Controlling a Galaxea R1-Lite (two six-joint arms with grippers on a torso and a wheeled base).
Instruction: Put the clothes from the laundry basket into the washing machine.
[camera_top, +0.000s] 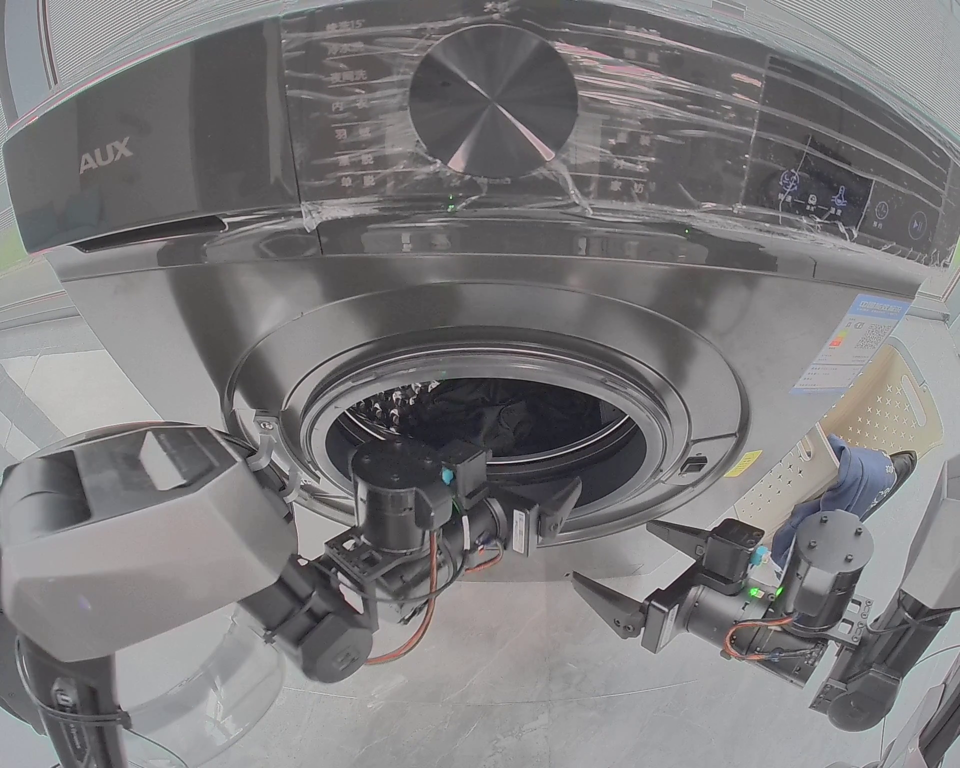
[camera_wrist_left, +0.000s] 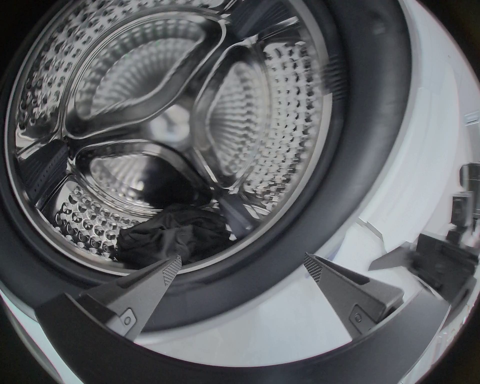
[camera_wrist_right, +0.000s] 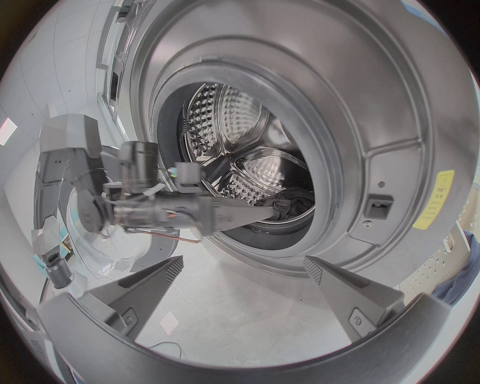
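The washing machine (camera_top: 500, 300) stands in front of me with its round opening (camera_top: 490, 430) uncovered. A black garment (camera_wrist_left: 172, 235) lies at the bottom of the steel drum (camera_wrist_left: 150, 100), and is also seen as the black garment (camera_wrist_right: 295, 202) and the black garment (camera_top: 500, 415). My left gripper (camera_wrist_left: 239, 267) is open and empty at the lower rim of the opening, just short of that garment. The left gripper (camera_top: 545, 510) sits at the door seal. My right gripper (camera_top: 612, 552) hangs open and empty below and to the right of the opening. The cream laundry basket (camera_top: 885, 405) holds a blue garment (camera_top: 855, 480).
The machine's glass door (camera_wrist_right: 95, 235) is swung open on the left, behind my left arm (camera_wrist_right: 165, 210). Grey floor (camera_wrist_right: 240, 310) lies free in front of the machine. The basket (camera_wrist_right: 440, 265) stands close against the machine's right side.
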